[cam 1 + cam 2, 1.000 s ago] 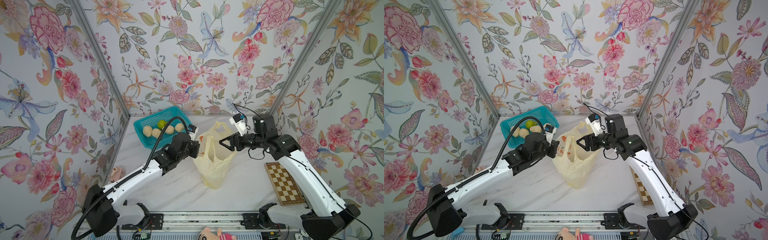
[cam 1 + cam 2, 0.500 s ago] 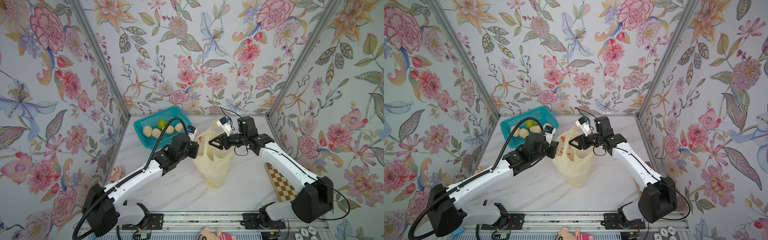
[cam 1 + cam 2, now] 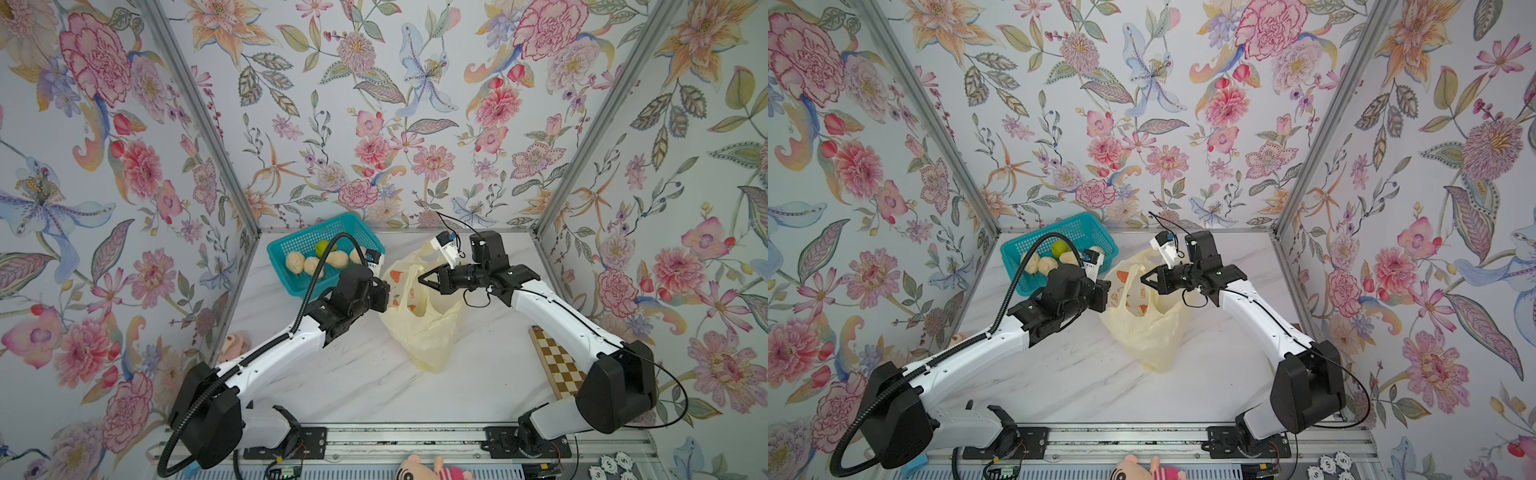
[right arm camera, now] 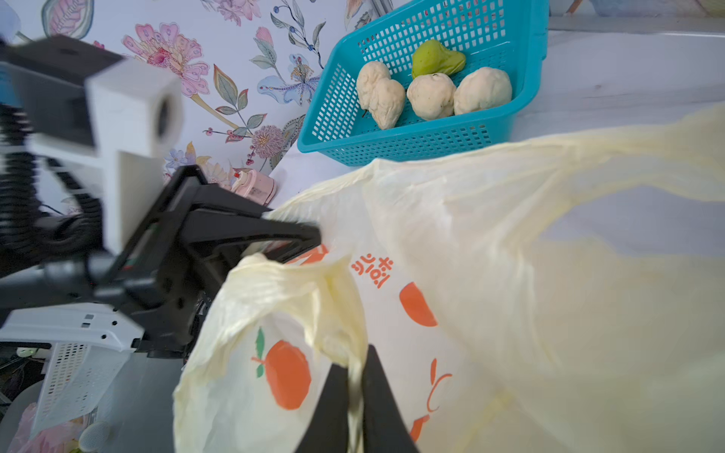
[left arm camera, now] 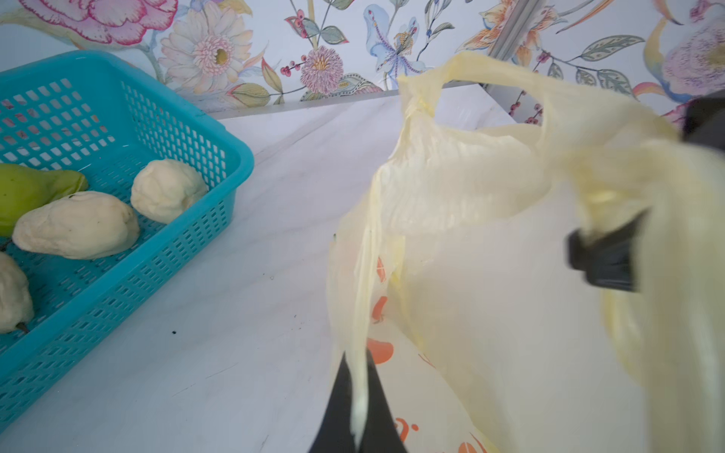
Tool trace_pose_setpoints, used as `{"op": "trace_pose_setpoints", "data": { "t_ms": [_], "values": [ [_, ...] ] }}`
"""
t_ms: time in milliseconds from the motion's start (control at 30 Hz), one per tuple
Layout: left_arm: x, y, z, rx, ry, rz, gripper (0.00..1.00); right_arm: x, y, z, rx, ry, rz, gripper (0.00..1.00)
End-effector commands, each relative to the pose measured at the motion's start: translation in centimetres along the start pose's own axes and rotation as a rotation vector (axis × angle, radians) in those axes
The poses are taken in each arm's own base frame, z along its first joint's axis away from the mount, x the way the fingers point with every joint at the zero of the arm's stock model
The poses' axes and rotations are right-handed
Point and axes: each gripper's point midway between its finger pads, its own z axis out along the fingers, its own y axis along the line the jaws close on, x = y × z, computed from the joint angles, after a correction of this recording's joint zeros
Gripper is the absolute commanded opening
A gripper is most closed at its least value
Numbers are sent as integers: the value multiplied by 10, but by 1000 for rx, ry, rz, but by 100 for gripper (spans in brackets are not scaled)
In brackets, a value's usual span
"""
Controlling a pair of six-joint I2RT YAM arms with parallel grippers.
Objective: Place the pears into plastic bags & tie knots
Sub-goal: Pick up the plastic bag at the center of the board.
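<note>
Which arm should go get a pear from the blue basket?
Probably the left. The left gripper pinches the bag right beside the basket holding the pears; the right gripper pinches the bag on its far side, away from the basket.

Bright, even, diffuse light fills the cell in both top views. The marble table point(image 3: 353, 386) carries only faint, soft-edged shadows under the arms and beside the plastic bag point(image 3: 419, 328). The wide lens splays the metal corner posts point(image 3: 203, 124) outward, yet detail stays sharp. In the wrist views the pears point(image 4: 431, 96) and teal basket point(image 4: 412, 137) look crisp, while the bag's nearest folds and the left arm's wrist camera point(image 4: 129, 110) smear with blur.
</note>
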Motion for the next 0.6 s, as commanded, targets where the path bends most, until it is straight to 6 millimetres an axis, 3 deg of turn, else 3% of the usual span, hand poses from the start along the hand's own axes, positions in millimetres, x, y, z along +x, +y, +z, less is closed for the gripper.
{"op": "trace_pose_setpoints", "data": {
  "t_ms": [0,100,233,367,467,567],
  "values": [
    [8,12,12,-19,31,-45,0,-24,35,-28,-16,-103,-107,4],
    [11,20,20,-61,74,-41,0,-24,56,-40,45,-170,-238,0],
    [15,27,26,-82,97,-48,0,5,104,-47,-34,-196,-501,0],
    [19,36,28,-101,114,-65,0,59,154,-55,-240,-172,-788,0],
    [19,43,27,-116,118,-76,0,103,168,-60,-344,-109,-917,0],
    [17,50,25,-128,114,-93,0,144,171,-56,-415,-3,-961,0]
  ]
}}
